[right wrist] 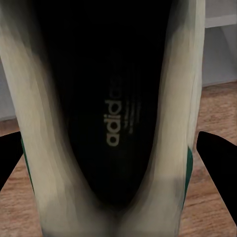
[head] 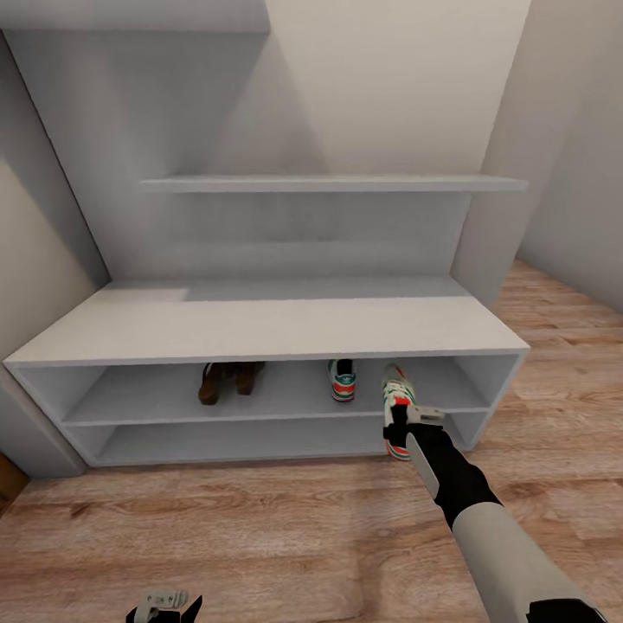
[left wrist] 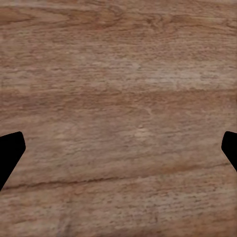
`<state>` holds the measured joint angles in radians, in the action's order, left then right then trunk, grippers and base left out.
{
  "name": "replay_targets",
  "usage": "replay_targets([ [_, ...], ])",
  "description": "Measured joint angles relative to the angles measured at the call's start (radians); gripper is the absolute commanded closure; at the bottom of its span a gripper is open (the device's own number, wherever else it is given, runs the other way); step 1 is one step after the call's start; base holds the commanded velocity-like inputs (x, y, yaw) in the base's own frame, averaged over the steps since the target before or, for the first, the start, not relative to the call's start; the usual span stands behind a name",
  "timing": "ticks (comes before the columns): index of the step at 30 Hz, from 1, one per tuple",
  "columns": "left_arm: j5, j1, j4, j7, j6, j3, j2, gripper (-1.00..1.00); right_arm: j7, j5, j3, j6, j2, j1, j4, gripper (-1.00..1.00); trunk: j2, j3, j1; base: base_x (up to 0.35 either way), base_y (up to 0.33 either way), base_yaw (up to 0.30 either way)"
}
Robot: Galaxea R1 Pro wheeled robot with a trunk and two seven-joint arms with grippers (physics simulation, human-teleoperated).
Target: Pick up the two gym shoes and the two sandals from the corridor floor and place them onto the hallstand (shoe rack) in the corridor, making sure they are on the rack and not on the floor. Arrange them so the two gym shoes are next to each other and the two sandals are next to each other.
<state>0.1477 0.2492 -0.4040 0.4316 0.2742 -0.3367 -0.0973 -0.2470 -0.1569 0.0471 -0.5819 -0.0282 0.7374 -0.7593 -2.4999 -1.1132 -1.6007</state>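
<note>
Grey hallstand [head: 260,329] ahead; right gripper [head: 407,424] clamps a gym shoe [head: 396,389] between its jaws, which could snag the shelf edge.

The hallstand [head: 260,324] is showing flat light grey throughout. The corridor floor [head: 260,536] is showing light brown wood-grain planks with darker streaks. The two sandals [head: 229,381] are reading dark brown, possibly with tan, though shadow is obscuring them. Both gym shoes, the shelved one [head: 343,379] and the held one [head: 397,407], are showing white with green and red-orange patches. The held shoe's insole [right wrist: 116,113] is appearing black with pale lettering.
</note>
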Motion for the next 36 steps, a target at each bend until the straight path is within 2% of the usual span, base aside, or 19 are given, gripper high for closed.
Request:
replay_targets([
  [6, 0.000, 0.000, 0.000, 0.000, 0.000, 0.000, 0.000, -1.00, -0.001, 0.000, 0.000, 0.001, 0.000, 0.000, 0.003, 1.00, 0.000, 0.000, 0.000, 0.024, 0.000, 0.016],
  [18, 0.000, 0.000, 0.000, 0.000, 0.000, -0.001, 0.000, -1.00, -0.001, 0.000, 0.000, 0.001, 0.000, 0.000, 0.000, 1.00, 0.000, -0.011, 0.000, 0.169, 0.000, 0.150],
  [36, 0.000, 0.000, 0.000, 0.000, 0.000, -0.001, 0.000, -1.00, -0.003, 0.000, -0.001, 0.000, 0.000, 0.000, 0.000, 1.00, 0.000, -0.012, 0.000, 0.069, 0.000, 0.008],
])
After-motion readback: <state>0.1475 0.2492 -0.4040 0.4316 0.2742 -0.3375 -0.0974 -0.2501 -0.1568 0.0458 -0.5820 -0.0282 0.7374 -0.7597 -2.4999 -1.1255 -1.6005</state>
